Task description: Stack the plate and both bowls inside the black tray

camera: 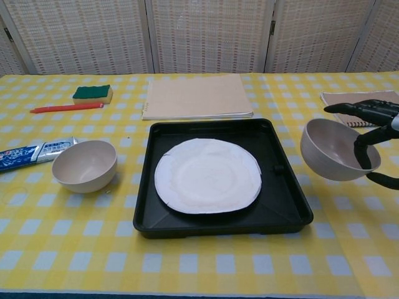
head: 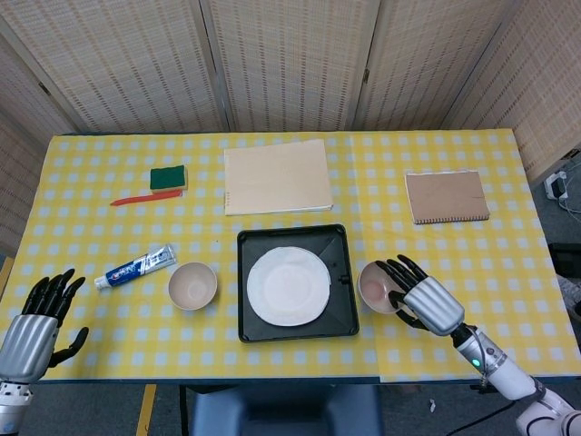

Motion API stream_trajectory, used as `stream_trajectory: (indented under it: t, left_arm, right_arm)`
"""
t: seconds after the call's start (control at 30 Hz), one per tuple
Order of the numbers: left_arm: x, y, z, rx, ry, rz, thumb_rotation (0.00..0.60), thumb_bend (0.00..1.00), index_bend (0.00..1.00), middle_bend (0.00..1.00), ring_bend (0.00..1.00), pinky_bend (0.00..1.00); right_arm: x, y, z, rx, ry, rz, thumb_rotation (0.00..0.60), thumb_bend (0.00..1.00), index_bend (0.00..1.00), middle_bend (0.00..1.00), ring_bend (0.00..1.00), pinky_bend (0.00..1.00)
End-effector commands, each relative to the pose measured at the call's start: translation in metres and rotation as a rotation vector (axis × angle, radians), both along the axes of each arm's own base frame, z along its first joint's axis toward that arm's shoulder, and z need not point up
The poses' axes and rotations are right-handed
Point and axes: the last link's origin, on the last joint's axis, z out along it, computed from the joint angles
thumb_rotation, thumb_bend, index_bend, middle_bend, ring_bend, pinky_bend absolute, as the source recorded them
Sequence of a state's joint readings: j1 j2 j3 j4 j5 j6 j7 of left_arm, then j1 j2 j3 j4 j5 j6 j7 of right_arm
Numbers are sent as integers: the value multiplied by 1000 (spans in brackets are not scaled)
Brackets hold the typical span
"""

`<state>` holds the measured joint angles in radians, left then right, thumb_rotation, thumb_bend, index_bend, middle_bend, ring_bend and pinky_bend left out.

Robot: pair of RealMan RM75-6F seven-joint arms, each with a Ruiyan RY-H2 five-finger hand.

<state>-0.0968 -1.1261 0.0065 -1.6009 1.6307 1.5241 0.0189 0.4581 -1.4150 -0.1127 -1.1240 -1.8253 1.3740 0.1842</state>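
Your robot's left hand (head: 36, 325) and right hand (head: 419, 298) pair black fingers with ribbed silver backs. Your right wrist tapers to a pale grey forearm bearing a small green light and dark cabling.
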Motion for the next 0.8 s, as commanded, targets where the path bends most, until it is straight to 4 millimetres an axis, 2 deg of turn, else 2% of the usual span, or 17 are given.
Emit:
stream_trajectory:
  t: [0.03, 0.43, 0.6, 0.8]
  left_arm:
    - [-1, 1, 0, -2, -3, 7, 600, 418, 0, 0, 0, 0]
    - [-3, 1, 7, 10, -18, 17, 600, 417, 0, 0, 0, 0]
    - [-3, 0, 9, 13, -24, 17, 600, 418, 0, 0, 0, 0]
    - [-3, 0, 9, 5, -25, 21, 600, 418, 0, 0, 0, 0]
  right_arm:
    - [33, -17, -8, 36, 32, 66, 600, 463, 674, 33, 0, 0]
    - [105, -44, -62, 97, 83, 167, 600, 462, 674, 39, 0, 0]
    - [120, -53, -83, 113, 103, 173, 600, 462, 674, 39, 0, 0]
    - [127, -62, -95, 120, 95, 156, 600, 463, 674, 43, 0, 0]
